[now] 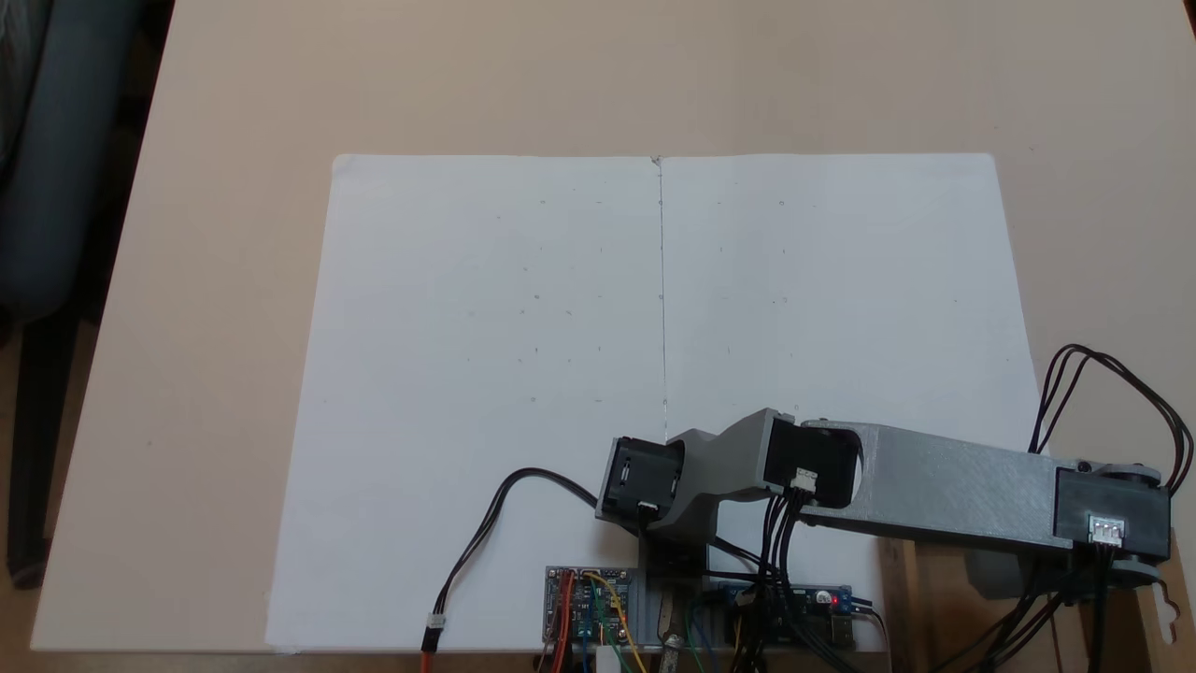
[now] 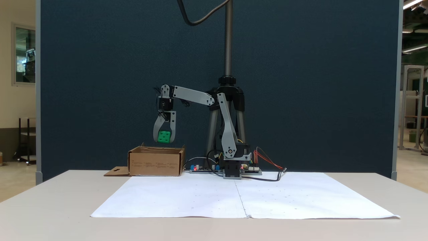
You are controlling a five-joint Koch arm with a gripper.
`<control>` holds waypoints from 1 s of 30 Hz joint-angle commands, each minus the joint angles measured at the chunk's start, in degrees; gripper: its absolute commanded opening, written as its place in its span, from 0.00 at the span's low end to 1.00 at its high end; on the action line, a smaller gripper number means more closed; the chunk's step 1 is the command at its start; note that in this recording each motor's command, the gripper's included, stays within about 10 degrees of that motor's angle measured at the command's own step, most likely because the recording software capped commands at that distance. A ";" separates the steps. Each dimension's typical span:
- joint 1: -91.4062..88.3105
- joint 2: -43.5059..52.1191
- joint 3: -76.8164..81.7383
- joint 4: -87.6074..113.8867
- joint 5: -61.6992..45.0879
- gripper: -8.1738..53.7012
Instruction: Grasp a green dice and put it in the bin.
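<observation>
Above the bin point(image 2: 156, 161), at three o'clock from the arm's base, our pincer point(image 2: 164, 140) clamps the green dice point(image 2: 164, 137); released off-centre, it could bounce over the low walls.

- Dark blue partition panel point(image 2: 301, 83) fills most of the backdrop I see in a fixed view, grey edge trim down both sides.
- Beige tabletop point(image 1: 187, 374) shows in both fixed views; two white paper sheets point(image 1: 523, 327) lie on it edge to edge, seam down the middle.
- Black tripod point(image 2: 230, 100) with a grey pole stands just in front of the partition; a black cable loops off near the top.
- Left of the panel: cream wall, framed window or glass panel point(image 2: 24, 53), low dark shelf below it.
- Right of the panel: open room, ceiling strip lights point(image 2: 412, 4), metal frame rack point(image 2: 413, 100).
- Grey chair point(image 1: 47, 187) at the table's left edge.
</observation>
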 commanded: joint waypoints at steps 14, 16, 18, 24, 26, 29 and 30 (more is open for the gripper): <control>-3.87 1.85 -2.29 -11.78 9.40 0.81; -7.56 5.80 -2.29 -12.66 13.62 0.81; -12.57 10.02 -2.46 -14.59 18.35 0.81; -34.98 17.93 -2.55 -25.75 23.73 0.82; -42.71 19.16 -2.55 -26.72 23.73 0.84; -54.58 19.78 -2.11 -26.72 23.64 0.84; -58.18 19.86 -1.85 -26.72 23.64 0.84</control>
